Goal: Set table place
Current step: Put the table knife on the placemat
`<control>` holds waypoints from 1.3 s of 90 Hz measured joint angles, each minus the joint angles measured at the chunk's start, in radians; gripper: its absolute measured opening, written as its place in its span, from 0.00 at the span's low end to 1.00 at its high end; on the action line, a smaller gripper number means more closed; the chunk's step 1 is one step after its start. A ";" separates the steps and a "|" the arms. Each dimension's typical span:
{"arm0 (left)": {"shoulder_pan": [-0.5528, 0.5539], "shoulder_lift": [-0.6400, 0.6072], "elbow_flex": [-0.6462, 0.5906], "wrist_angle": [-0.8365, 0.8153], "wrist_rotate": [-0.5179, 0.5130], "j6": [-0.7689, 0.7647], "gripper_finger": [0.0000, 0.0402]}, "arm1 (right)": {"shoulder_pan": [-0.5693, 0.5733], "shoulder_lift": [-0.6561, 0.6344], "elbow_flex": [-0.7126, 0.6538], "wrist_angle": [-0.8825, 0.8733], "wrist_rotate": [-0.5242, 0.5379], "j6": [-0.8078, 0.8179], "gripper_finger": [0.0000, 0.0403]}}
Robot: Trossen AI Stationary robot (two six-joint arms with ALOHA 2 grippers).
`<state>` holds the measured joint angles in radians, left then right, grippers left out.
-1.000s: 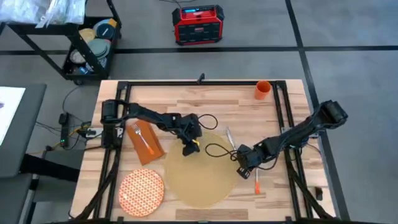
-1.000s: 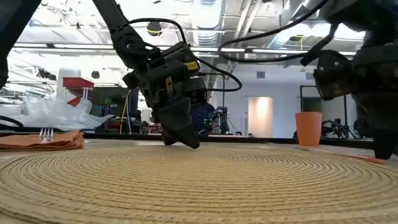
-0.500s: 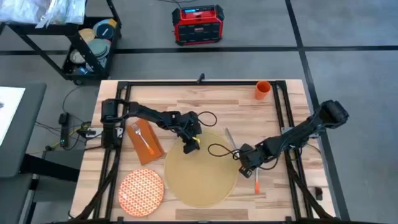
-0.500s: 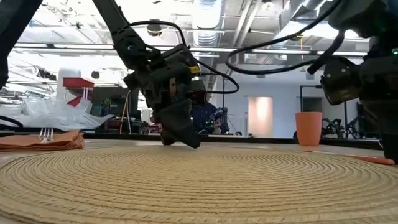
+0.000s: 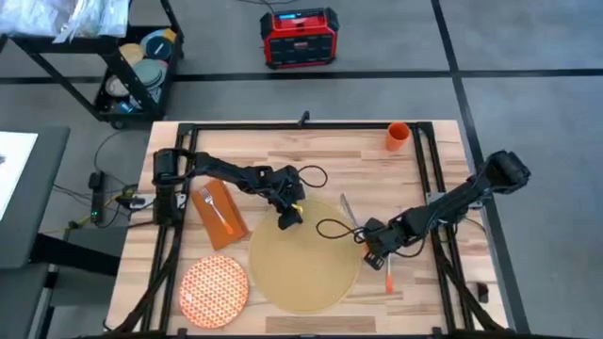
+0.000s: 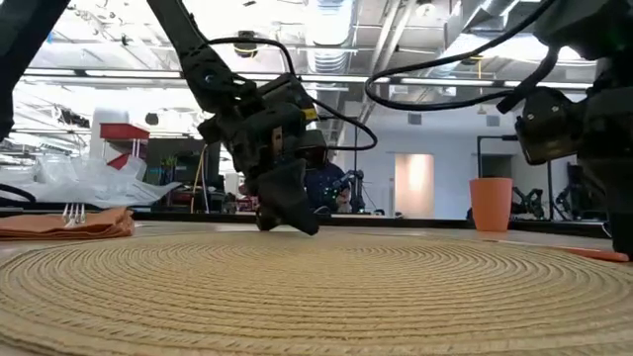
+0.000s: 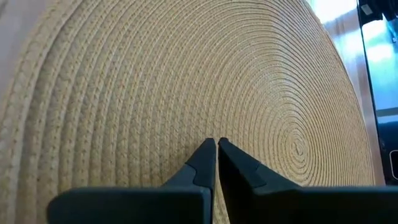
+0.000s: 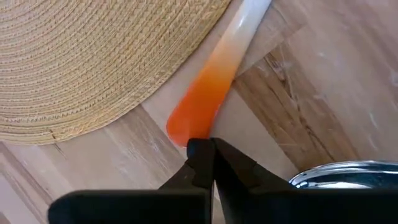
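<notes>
Left gripper (image 5: 291,217): fingers pressed together, empty, on far edge of round tan woven placemat (image 5: 303,256) | Right gripper (image 5: 375,252): closed, empty, beside orange-handled steel knife (image 5: 387,274) at mat's right | Risk: closed tips dragging could shift mat over cutlery.

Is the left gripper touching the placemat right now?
Touching. The left wrist view shows the left gripper with jaws shut, tips pressed onto the placemat weave; the low view shows no gap beneath them.

On the table (image 5: 320,160), the placemat (image 5: 303,268) lies between plate (image 5: 214,288) and knife (image 5: 388,274), cup (image 5: 398,137) behind.
</notes>
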<state>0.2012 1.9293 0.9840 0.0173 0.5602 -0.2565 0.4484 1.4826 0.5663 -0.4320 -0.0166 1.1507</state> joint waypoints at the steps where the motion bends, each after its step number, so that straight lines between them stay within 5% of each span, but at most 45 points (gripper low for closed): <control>1: 0.000 0.000 0.000 0.000 0.000 0.000 0.00 | 0.000 0.000 0.000 0.000 0.000 0.001 0.00; 37: 0.002 0.000 0.085 -0.006 0.032 -0.096 0.00 | -0.006 -0.008 0.003 0.006 0.032 0.030 0.00; 66: 0.020 0.000 0.218 -0.008 0.033 -0.019 0.00 | -0.012 0.002 0.004 -0.008 0.026 0.054 0.00; 85: 0.076 0.001 0.253 -0.007 -0.120 0.104 0.00 | -0.012 0.002 0.004 -0.005 0.023 0.054 0.00; 117: 0.147 0.022 0.261 -0.003 -0.155 0.102 0.00 | -0.013 0.001 0.002 0.007 0.016 0.049 0.00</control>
<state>0.3485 1.9511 1.2450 0.0139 0.4047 -0.1549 0.4351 1.4837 0.5682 -0.4249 -0.0008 1.1998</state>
